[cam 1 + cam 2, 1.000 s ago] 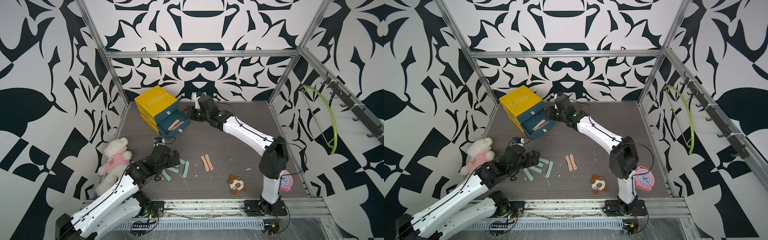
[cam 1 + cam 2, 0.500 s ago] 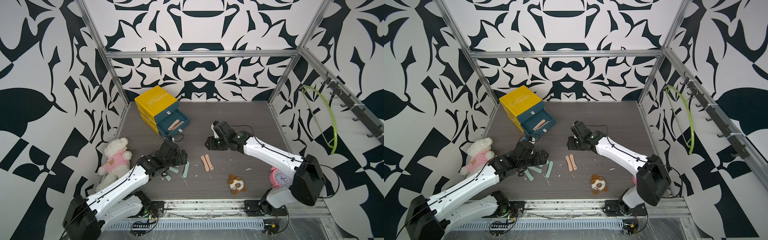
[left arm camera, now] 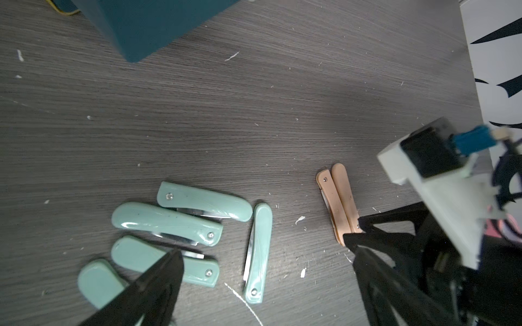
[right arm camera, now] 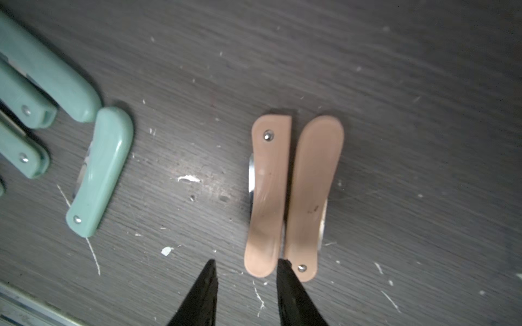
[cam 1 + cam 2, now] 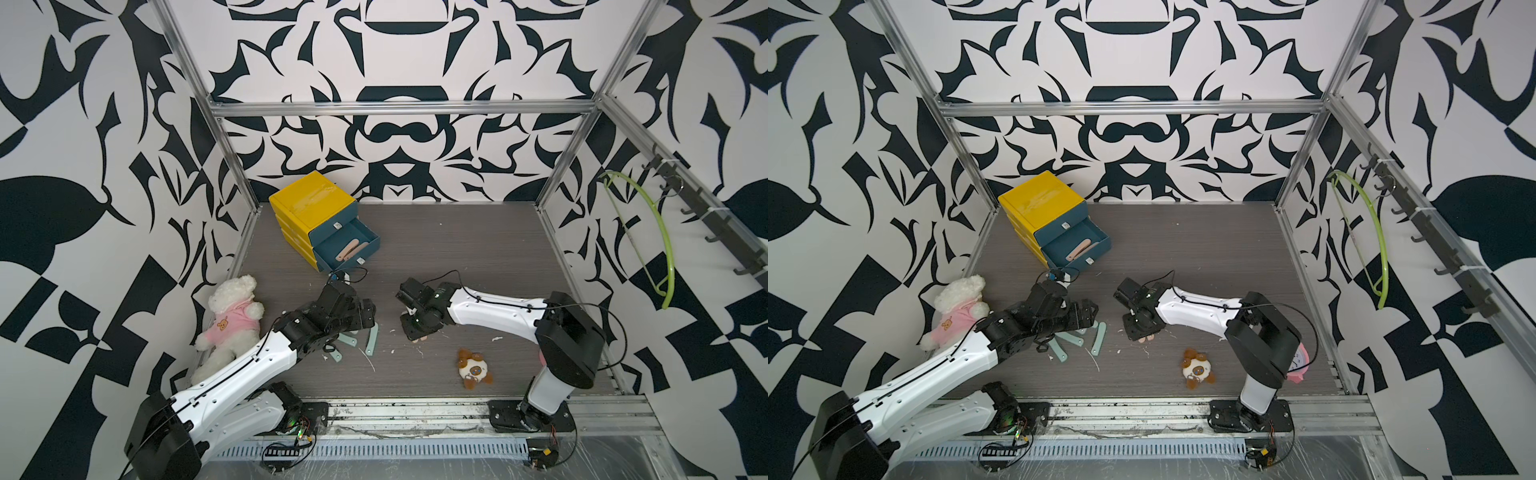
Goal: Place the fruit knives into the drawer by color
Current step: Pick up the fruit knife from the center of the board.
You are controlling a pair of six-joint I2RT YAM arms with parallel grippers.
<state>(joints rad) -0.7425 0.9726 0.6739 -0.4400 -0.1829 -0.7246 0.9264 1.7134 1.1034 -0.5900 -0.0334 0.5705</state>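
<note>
The left arm reaches low and forward from the front rail; the left gripper (image 3: 262, 249) hangs over five mint-teal knives (image 3: 166, 223) lying close together on the table (image 3: 254, 113), its fingers (image 3: 166, 271) spread wide and holding nothing; one finger hides part of the two nearest knives. The right arm bends across towards the middle with its wrist pointing down; the right gripper (image 4: 248, 262) stands with fingers apart, straddling the near end of one of two peach knives (image 4: 268, 197) that lie side by side, touching; one fingertip (image 4: 285, 271) sits at their seam. In both top views this gripper covers all but the pair's tips. More peach knives lie in the open drawer (image 5: 372, 241); their count is unclear.
</note>
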